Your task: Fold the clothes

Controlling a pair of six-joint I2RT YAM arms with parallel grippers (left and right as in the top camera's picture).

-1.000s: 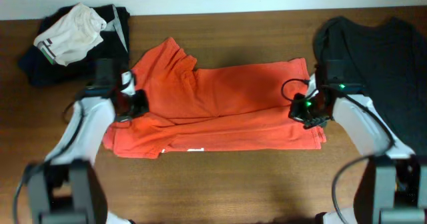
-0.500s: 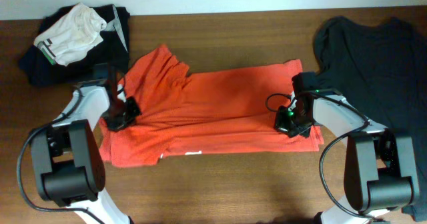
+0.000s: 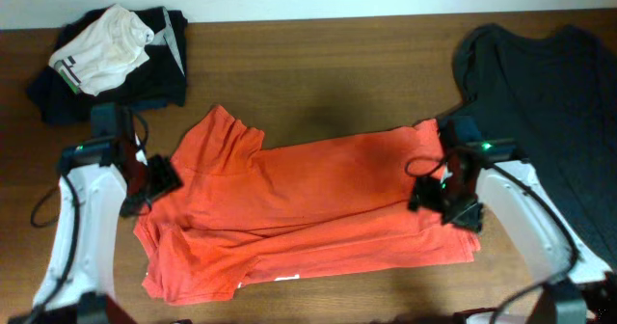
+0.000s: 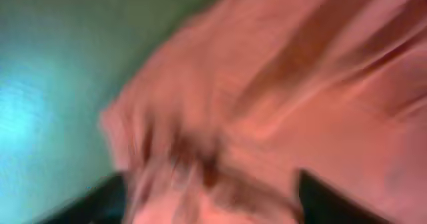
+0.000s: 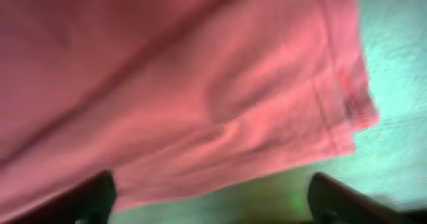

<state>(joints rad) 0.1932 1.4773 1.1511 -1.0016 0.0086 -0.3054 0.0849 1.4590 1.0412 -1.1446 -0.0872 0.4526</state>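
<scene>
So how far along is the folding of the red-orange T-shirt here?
Done: the red-orange T-shirt looks folded lengthwise into a long band, with one sleeve poking out beyond the left gripper. In hand: nothing gripped; it and the right gripper stand open over the ends. Left: likely tucking that sleeve and folding the band crosswise.

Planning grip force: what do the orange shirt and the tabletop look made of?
Orange shirt: soft matte knit fabric, probably cotton; it creases and drapes in folds. Tabletop: brown wood or wood-look laminate, faint grain, low sheen.
</scene>
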